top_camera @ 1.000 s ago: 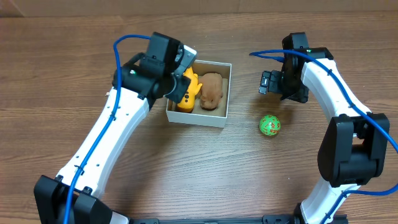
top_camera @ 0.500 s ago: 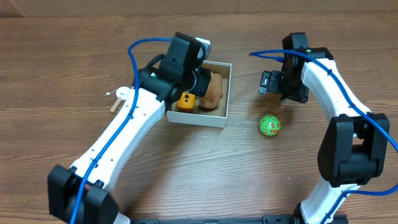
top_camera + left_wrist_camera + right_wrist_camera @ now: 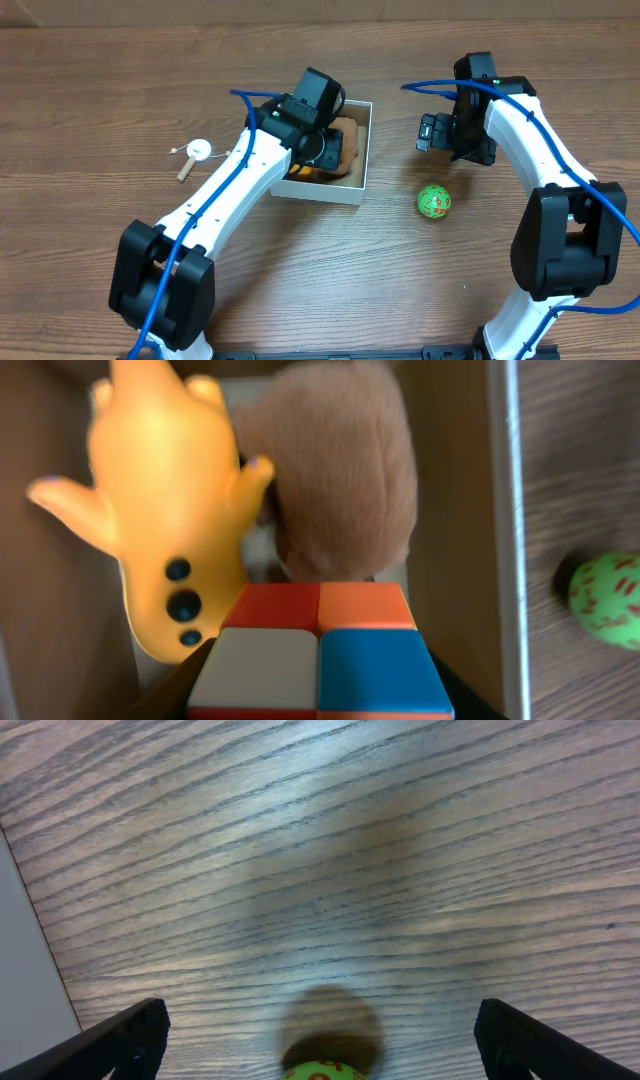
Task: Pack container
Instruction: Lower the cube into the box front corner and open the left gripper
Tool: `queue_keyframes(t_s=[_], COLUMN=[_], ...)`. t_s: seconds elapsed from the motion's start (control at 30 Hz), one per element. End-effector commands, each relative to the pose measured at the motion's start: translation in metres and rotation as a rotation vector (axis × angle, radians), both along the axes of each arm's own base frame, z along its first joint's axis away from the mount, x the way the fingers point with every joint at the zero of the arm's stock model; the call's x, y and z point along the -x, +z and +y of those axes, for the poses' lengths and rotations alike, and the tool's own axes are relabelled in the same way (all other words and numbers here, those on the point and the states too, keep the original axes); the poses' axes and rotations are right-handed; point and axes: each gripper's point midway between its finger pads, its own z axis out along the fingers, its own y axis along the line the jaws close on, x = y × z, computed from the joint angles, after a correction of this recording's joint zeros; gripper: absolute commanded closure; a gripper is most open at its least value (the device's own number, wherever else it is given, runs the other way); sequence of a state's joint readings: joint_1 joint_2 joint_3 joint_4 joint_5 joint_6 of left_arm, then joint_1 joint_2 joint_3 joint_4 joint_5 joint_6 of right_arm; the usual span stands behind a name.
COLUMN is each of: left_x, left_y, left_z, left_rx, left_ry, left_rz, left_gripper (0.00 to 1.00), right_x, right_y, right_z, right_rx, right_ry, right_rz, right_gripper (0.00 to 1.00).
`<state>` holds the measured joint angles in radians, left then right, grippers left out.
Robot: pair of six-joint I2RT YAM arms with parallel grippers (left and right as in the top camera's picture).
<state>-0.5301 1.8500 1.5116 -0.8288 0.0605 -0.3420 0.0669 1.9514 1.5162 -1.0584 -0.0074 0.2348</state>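
Observation:
The container (image 3: 318, 190) is a shallow white-walled box left of the table's middle; its right wall shows in the left wrist view (image 3: 505, 510). In it lie a yellow toy (image 3: 160, 510) and a brown plush (image 3: 340, 480), also seen from overhead (image 3: 347, 142). My left gripper (image 3: 320, 695) is shut on a colour cube (image 3: 320, 650) with white, blue, red and orange faces, held just above the box's near part. From overhead the left gripper (image 3: 320, 150) covers the box's left half. A green ball (image 3: 433, 201) lies on the table right of the box. My right gripper (image 3: 320, 1025) is open behind it.
A small white round tag with a wooden stick (image 3: 198, 151) lies on the table left of the left arm. The green ball also shows at the right edge of the left wrist view (image 3: 605, 600). The table top is dark wood.
My left arm has swung right and now hangs over the container with the cube. The white tag came into view on the left. The right arm has not moved.

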Motion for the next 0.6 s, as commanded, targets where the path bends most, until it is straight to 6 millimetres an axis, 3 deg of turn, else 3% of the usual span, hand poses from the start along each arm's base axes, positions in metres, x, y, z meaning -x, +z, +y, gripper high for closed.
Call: queue_keyframes(t_s=[0.0, 0.27, 0.5, 0.57], left_x=[0.000, 0.007, 0.008, 0.009], left_y=[0.000, -0.005, -0.006, -0.006], left_z=[0.000, 0.014, 0.014, 0.013], left_rx=[-0.018, -0.080, -0.078, -0.075], left_ry=[0.019, 0.065, 0.067, 0.065], left_rz=[0.012, 0.042, 0.049, 0.051], left_gripper=[0.68, 0.67, 0.58, 0.49], right_x=[-0.003, -0.003, -0.003, -0.003], right_y=[0.006, 0.006, 0.006, 0.006], right_z=[-0.002, -0.002, -0.002, -0.002], right_rx=[0.009, 0.009, 0.009, 0.009], right_ry=[0.003, 0.003, 0.003, 0.003], right_rz=[-0.023, -0.023, -0.023, -0.023], right_gripper=[0.00, 0.00, 0.00, 0.00])
